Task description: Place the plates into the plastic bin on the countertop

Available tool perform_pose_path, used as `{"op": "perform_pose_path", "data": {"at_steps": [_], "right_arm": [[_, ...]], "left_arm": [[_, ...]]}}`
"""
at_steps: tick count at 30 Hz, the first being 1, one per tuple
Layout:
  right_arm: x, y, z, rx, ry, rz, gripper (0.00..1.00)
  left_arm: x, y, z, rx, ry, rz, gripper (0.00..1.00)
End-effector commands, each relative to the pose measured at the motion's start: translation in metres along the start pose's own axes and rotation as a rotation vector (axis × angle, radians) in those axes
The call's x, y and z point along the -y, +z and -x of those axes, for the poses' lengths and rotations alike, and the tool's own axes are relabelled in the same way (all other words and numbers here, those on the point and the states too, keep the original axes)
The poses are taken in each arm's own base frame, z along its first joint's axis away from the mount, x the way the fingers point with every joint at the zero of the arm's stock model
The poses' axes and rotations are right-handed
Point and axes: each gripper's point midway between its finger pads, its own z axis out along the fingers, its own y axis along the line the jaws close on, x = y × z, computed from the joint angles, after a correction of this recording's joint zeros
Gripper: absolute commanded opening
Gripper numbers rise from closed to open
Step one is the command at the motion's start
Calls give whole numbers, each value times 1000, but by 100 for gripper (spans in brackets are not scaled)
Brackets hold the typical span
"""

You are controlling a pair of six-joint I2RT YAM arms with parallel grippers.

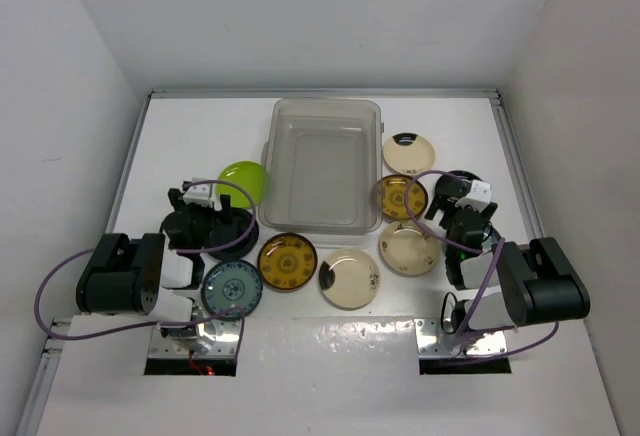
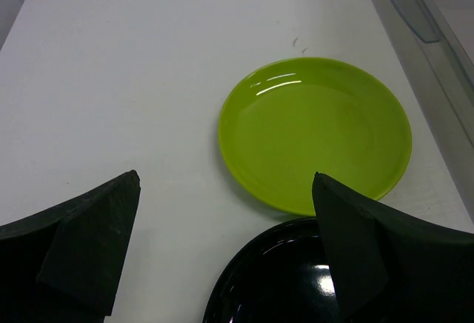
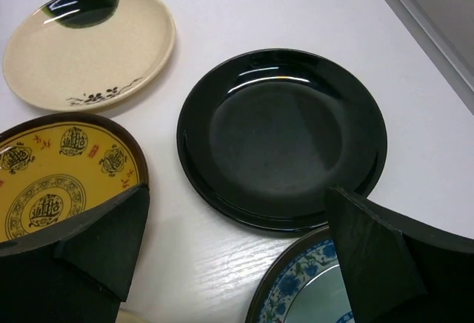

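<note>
The clear plastic bin (image 1: 322,161) stands at the back centre of the white countertop (image 1: 190,136), with nothing showing inside it. Several plates lie around it. On its left are a lime one (image 1: 243,182) (image 2: 315,134) and a black one (image 2: 281,278). My left gripper (image 1: 205,218) (image 2: 226,190) hangs open over that black plate's left edge. On the right, my right gripper (image 1: 462,211) (image 3: 237,197) is open above a black plate (image 3: 281,134), with a blue-patterned plate (image 3: 311,293), an amber plate (image 3: 59,175) and a cream plate (image 3: 89,45) close by.
In front of the bin lie a teal plate (image 1: 232,289), an amber plate (image 1: 287,261) and two cream plates (image 1: 349,278) (image 1: 408,248). White walls enclose the surface. Metal brackets (image 1: 195,341) line the near edge. The bin's rim (image 2: 429,27) is close right of the lime plate.
</note>
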Motion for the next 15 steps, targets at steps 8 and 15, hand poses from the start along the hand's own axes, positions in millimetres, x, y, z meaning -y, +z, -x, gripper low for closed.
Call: {"op": "perform_pose_path", "data": {"at_steps": [8, 15], "right_arm": [[-42, 32, 107, -116, -142, 41, 100], [-71, 75, 168, -381, -316, 147, 77]], "left_arm": [[-13, 41, 51, -136, 1, -31, 100], [-73, 132, 204, -337, 101, 39, 100]]}}
